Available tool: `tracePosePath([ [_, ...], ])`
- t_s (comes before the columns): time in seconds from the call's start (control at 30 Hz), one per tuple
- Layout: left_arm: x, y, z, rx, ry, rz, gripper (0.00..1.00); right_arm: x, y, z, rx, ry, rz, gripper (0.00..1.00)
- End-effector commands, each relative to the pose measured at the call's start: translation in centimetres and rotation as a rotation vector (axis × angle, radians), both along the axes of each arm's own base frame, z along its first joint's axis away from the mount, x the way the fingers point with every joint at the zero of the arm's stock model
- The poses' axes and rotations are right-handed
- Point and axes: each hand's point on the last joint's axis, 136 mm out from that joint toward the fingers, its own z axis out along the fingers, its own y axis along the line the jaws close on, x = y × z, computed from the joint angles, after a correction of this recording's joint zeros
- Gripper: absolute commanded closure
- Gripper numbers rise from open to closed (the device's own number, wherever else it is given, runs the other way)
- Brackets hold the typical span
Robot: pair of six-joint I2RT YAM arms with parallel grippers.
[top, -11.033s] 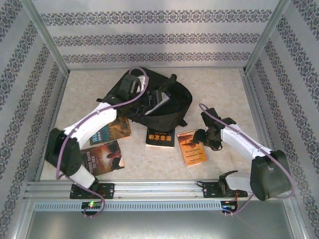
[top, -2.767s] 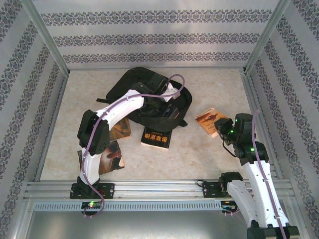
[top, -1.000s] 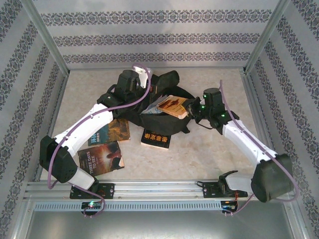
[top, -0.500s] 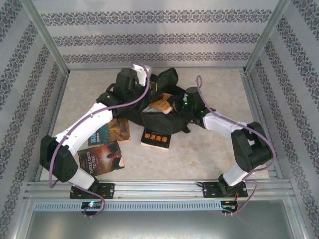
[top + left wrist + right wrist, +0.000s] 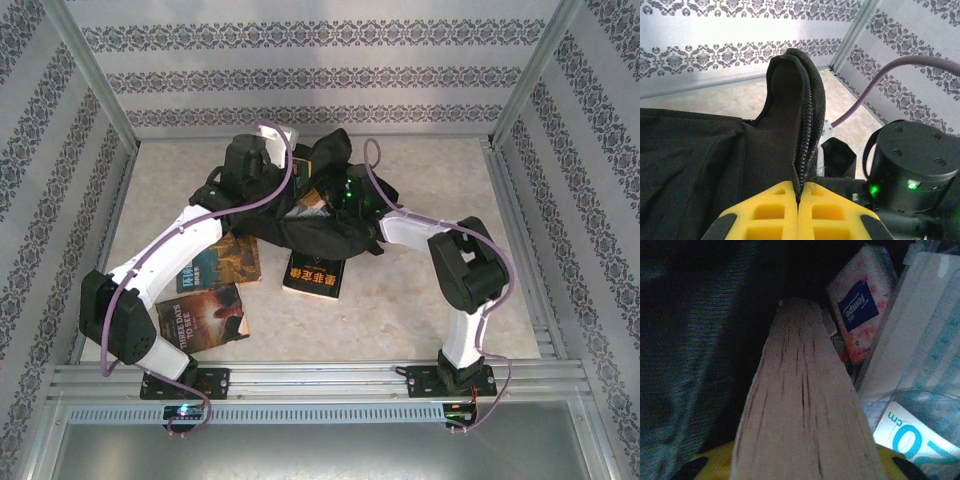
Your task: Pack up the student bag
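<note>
At the left of the table (image 5: pixel 420 300), a paperback titled "Three Days to See" (image 5: pixel 205 318) is seen lying flat near the left arm's base. A second paperback (image 5: pixel 228 262) is partly covered by the left arm (image 5: pixel 170 255). That arm is stretched out to the far left part of the student bag (image 5: pixel 330 232), which is slumped in the middle of the table towards its far side.

In the left wrist view, the left gripper (image 5: pixel 799 210) is clamped on the bag's flap (image 5: pixel 785 100). Its yellow pads (image 5: pixel 772 212) are pressed together over the zip edge (image 5: pixel 807 125), and the flap is held upright.

A black book with Chinese characters (image 5: pixel 315 275) is laid against the bag's near edge.

From the right, the right arm (image 5: pixel 420 232) is bent over the bag, with its wrist (image 5: pixel 912 165) down at the opening.

In the right wrist view, the right gripper (image 5: pixel 802 460) is set inside the dark bag. The page edge of a book (image 5: pixel 800 390) is seen standing between its yellow fingers (image 5: pixel 705 465). Whether the book is gripped or loose cannot be told. Beside the book, to its right, a tissue packet (image 5: pixel 860 305) and a clear plastic packet with blue print (image 5: pixel 920 350) are lodged in the bag.
</note>
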Motion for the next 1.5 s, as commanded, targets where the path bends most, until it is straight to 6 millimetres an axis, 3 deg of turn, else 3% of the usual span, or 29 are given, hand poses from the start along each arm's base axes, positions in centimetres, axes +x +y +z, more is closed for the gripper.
tracePosePath([
  [0.0, 1.0, 0.1, 3.4, -0.104, -0.095, 0.003, 1.00, 1.5, 1.4, 2.9, -0.015, -0.141, 0.047, 0.51],
  [0.07, 1.3, 0.4, 2.6, -0.094, -0.078, 0.013, 1.00, 0.8, 0.5, 3.5, -0.120, -0.170, 0.072, 0.40],
  [0.17, 1.7, 0.8, 1.3, -0.077, -0.053, 0.037, 1.00, -0.5, -2.3, 4.7, -0.246, -0.222, 0.047, 0.34],
  [0.33, 2.3, 1.1, -0.1, -0.075, -0.023, 0.060, 1.00, -3.5, -6.7, 5.9, -0.382, -0.197, 0.037, 0.34],
  [0.6, 2.5, 0.7, -1.8, -0.082, 0.041, 0.051, 1.00, -9.5, -10.5, 6.0, -0.563, -0.122, 0.095, 0.43],
  [0.73, 1.6, 0.9, -1.0, -0.102, 0.059, 0.052, 0.69, -12.3, -12.8, 6.8, -0.730, -0.135, 0.140, 0.48],
  [0.8, 0.5, 1.2, -0.1, -0.112, 0.051, 0.047, 0.52, -13.6, -13.5, 7.7, -0.789, -0.176, 0.170, 0.49],
  [0.87, -0.8, 2.0, 0.9, -0.127, 0.046, 0.066, 0.42, -15.1, -14.0, 7.8, -0.805, -0.189, 0.184, 0.50],
  [0.97, -3.2, 3.4, 1.7, -0.140, 0.051, 0.097, 0.32, -17.4, -15.0, 7.3, -0.830, -0.145, 0.205, 0.49],
  [1.07, -6.1, 5.0, 1.4, -0.119, 0.083, 0.127, 0.30, -19.4, -15.7, 7.0, -0.855, -0.125, 0.247, 0.48],
  [1.17, -8.8, 8.3, -1.3, -0.028, 0.181, 0.240, 0.29, -21.0, -15.7, 6.6, -0.903, -0.142, 0.319, 0.47],
  [1.27, -11.9, 11.7, -5.2, 0.049, 0.345, 0.380, 0.28, -22.3, -15.0, 5.8, -0.967, -0.155, 0.395, 0.45],
  [1.47, -17.5, 16.8, -12.1, 0.090, 0.553, 0.635, 0.21, -23.1, -12.6, 4.5, -1.061, -0.199, 0.507, 0.40],
])
